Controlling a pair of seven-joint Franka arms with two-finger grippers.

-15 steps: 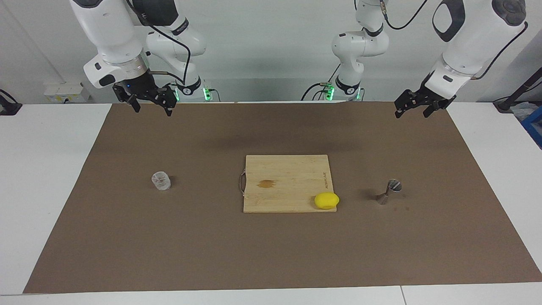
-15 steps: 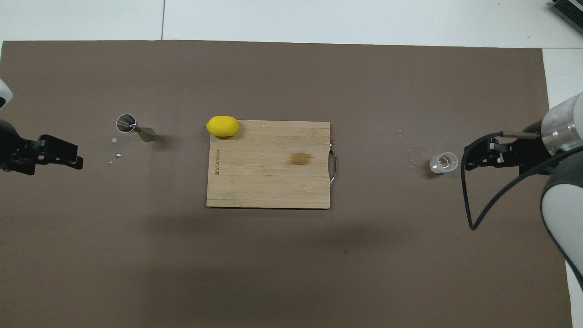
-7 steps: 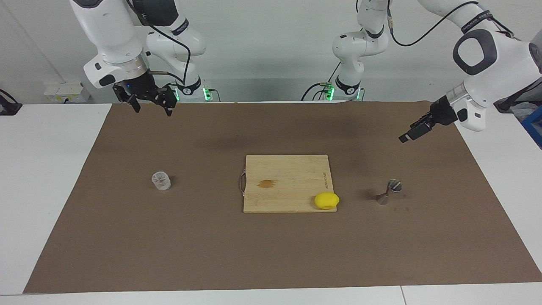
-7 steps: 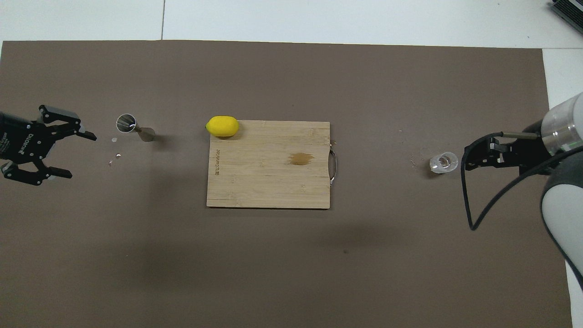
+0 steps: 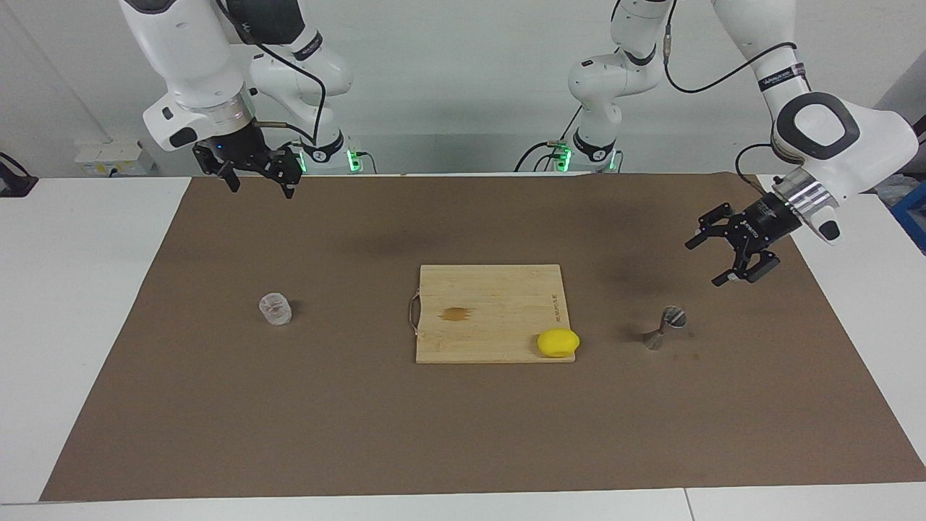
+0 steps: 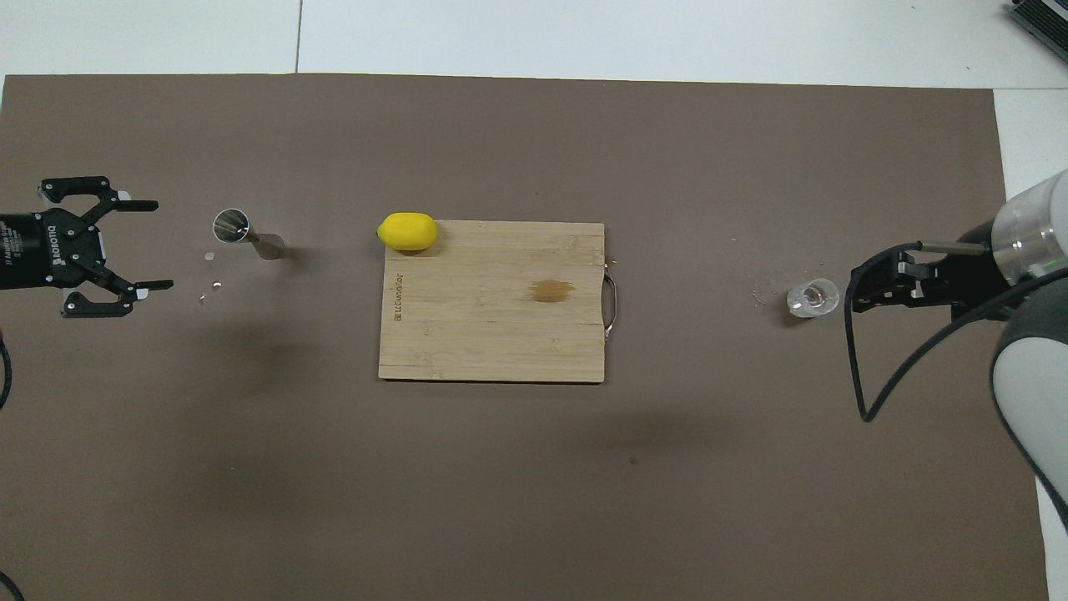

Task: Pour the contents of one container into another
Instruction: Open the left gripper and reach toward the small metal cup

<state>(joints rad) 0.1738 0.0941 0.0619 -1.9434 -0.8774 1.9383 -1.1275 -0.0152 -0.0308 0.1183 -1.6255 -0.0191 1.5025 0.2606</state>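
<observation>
Jigger (image 5: 665, 328) near raised left gripper (image 5: 712, 258)

A robotics lab: two white arms (image 5: 188, 65) mounted at a bare table (image 5: 87, 304) with brown mat (image 5: 463, 434).

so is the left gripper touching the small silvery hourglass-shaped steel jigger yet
Apart. In the facing view the open left gripper hangs in the air above the brown mat, with bare mat showing between it and the small silvery hourglass-shaped steel jigger. The overhead view shows a gap too.

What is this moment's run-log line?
left gripper: open, over mat near jigger | right gripper: open, waiting | tumbler: untouched
</observation>
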